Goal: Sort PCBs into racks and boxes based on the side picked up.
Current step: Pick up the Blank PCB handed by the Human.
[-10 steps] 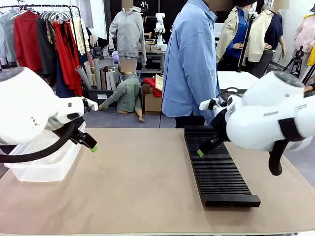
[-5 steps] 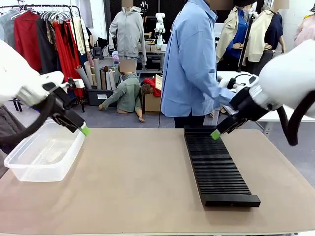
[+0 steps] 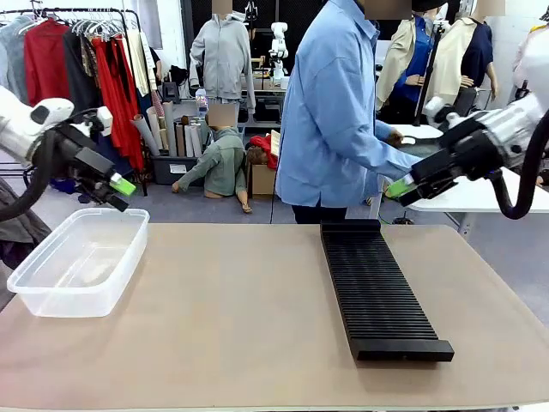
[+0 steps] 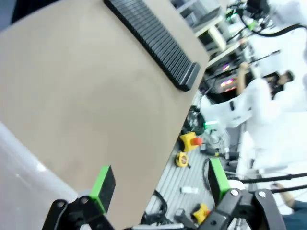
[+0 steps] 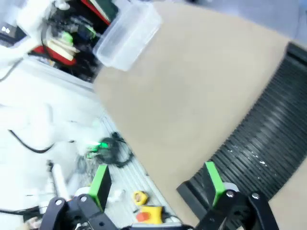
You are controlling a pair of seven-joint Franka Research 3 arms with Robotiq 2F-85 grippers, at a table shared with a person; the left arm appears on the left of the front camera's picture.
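The left gripper (image 3: 120,187) hangs up near the far end of the clear box (image 3: 77,302), jaws wide apart, holding nothing. The right gripper (image 3: 400,187) hangs up near the far end of the black rack (image 3: 382,300), wide apart and bare too. Box on the left of the table (image 3: 232,318), rack on the right: I think each of the 2 arms gets 1 spot for PCBs.

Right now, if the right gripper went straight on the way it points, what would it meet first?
Most likely the bare table, between the black rack and the clear tub, nearer the rack; depth is unclear.
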